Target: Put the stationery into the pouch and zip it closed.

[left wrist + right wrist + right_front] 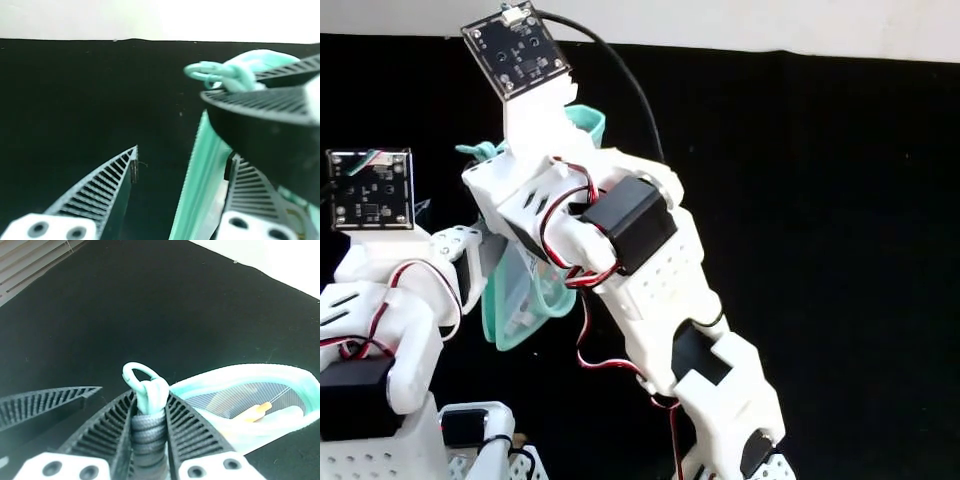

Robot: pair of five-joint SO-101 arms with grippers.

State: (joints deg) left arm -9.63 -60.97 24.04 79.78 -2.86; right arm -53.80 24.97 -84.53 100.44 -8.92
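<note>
Since it already holds its contents, the pouch [510, 300], centre-left in the high view, appears to be at the zipping step; it is soft mint fabric with a ribbed clear window. The right gripper [149, 399], with ribbed black fingers, is clamped on the cord-like mint pull loop [142, 376]. The left gripper [184, 159] is spread wide about the pouch's edge. Next, the left likely must clamp while the right draws the pull. Of the stationery [255, 412], a slim orange stick shows behind the window.

Robotics lab bench: black-clothed table [840, 200], white wall [770, 25], window blinds [25, 265], 2 bare circuit boards [515, 48].
</note>
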